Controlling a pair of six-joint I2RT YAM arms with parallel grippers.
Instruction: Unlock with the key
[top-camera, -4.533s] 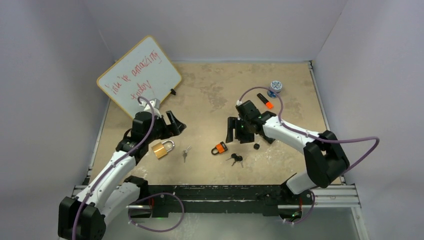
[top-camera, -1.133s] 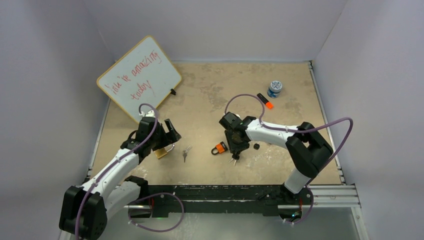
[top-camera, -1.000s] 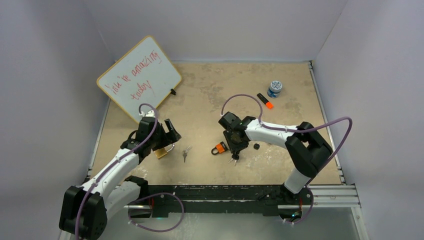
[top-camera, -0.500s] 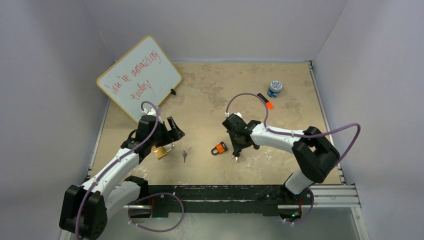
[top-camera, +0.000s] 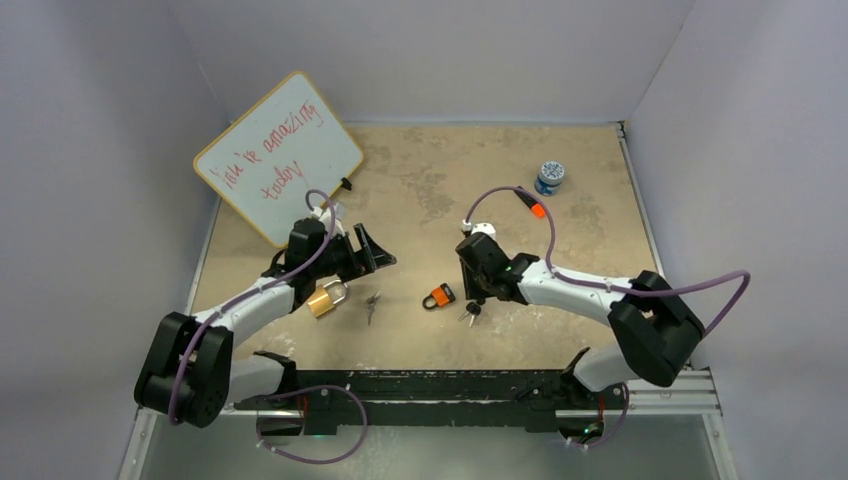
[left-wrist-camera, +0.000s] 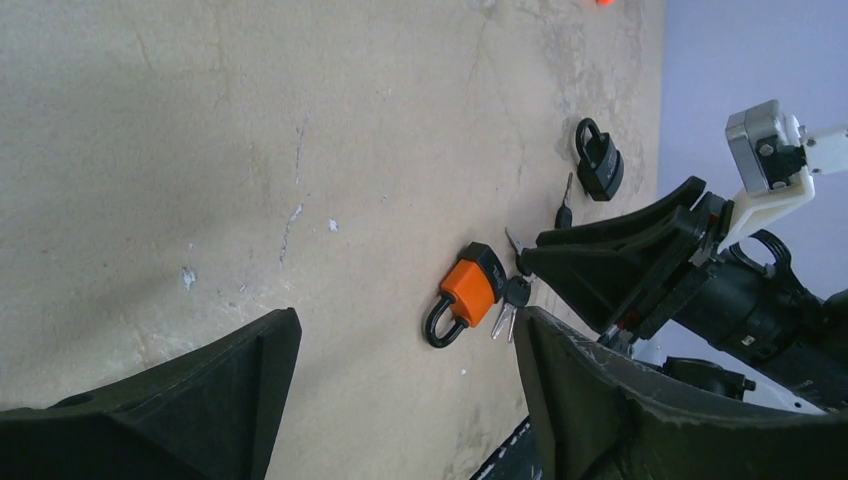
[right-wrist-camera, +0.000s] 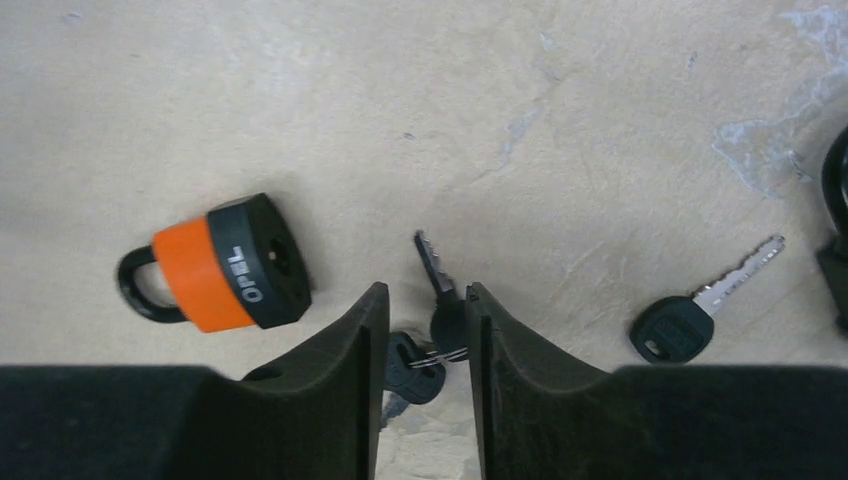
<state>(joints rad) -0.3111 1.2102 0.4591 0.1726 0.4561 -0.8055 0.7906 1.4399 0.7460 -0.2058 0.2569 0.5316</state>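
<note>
An orange padlock (top-camera: 438, 297) with a black shackle lies on the table; it also shows in the left wrist view (left-wrist-camera: 470, 295) and the right wrist view (right-wrist-camera: 225, 272). My right gripper (top-camera: 470, 297) (right-wrist-camera: 425, 300) sits just right of it, its jaws partly open over a pair of black-headed keys (right-wrist-camera: 440, 320) joined by a ring. A brass padlock (top-camera: 322, 297) lies left of centre with a small silver key (top-camera: 371, 303) beside it. My left gripper (top-camera: 378, 255) (left-wrist-camera: 405, 330) is open and empty, above and to the right of the brass padlock.
A loose black-headed key (right-wrist-camera: 690, 315) and a small black padlock (left-wrist-camera: 598, 165) lie right of my right gripper. A whiteboard (top-camera: 280, 150) leans at the back left. An orange marker (top-camera: 533, 205) and a blue-white round tin (top-camera: 550, 177) are at the back right.
My right gripper came down over the key pair and is partly open over it beside the orange padlock. My left gripper swung down and right, off the brass padlock, which now shows fully.
</note>
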